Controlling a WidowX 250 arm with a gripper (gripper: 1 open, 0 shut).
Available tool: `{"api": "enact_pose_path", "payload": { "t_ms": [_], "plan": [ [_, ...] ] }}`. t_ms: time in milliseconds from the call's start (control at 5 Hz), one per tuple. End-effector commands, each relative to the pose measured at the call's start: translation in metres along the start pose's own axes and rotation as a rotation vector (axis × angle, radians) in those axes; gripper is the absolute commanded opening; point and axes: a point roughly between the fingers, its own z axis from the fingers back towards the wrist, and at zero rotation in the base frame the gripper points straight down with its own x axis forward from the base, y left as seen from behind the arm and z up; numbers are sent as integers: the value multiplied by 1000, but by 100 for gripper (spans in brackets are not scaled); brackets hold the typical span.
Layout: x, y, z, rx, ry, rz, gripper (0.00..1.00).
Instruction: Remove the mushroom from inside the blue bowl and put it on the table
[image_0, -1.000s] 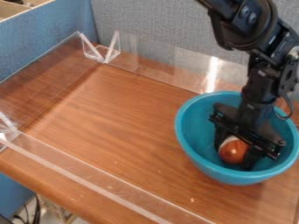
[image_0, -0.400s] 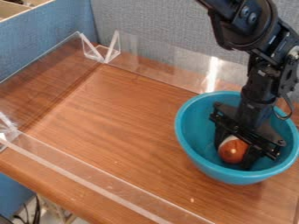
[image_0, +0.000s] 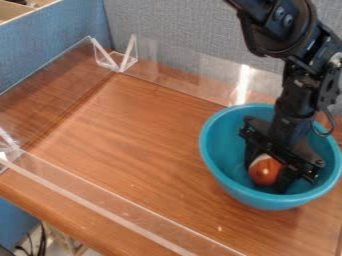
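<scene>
We see the claw closed on the mushroom low inside the blue bowl; grasp apparently made, with lifting out and placement on the surface remaining.

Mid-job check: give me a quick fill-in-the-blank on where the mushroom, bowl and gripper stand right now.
1. The mushroom lies inside the ____ bowl.
2. The gripper points ____ into the bowl, its jaws shut on the mushroom.
3. The bowl rests on the table, near its ____ side in the picture.

Missing words: blue; down; right
</scene>
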Motion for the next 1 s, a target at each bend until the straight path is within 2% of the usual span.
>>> {"api": "enact_pose_path", "payload": {
  "t_ms": [0,800],
  "plan": [
    [-4,20,4,16,5,24,0],
    [-8,19,32,3,-41,-10,0]
  ]
}}
